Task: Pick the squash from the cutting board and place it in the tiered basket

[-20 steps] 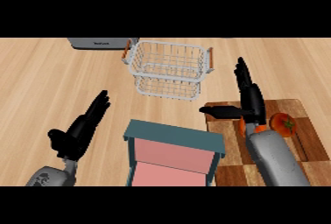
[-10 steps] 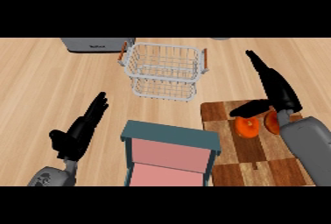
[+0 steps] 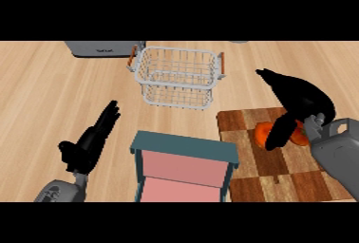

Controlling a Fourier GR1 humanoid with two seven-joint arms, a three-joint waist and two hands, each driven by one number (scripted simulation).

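An orange squash (image 3: 264, 132) lies on the dark chequered wooden cutting board (image 3: 256, 163) at the right. My right hand (image 3: 300, 100) hovers over the squash's right side, fingers stretched toward the upper left and thumb (image 3: 279, 136) hanging down across the squash's front, hiding part of it. The hand is open and not closed round the squash. The white wire tiered basket (image 3: 178, 78) with orange handles stands at the upper middle, to the upper left of the board. My left hand (image 3: 89, 141) rests open at the lower left, fingers up.
A teal and pink box-like stand (image 3: 184, 167) sits in the lower middle, touching the board's left edge. A grey toaster (image 3: 104, 48) stands at the far left back. Bare wooden counter (image 3: 42, 95) lies between my left hand and the basket.
My right hand swung right off the board's left part, uncovering the squash, then came down beside it with the thumb across it. The left hand stayed still.
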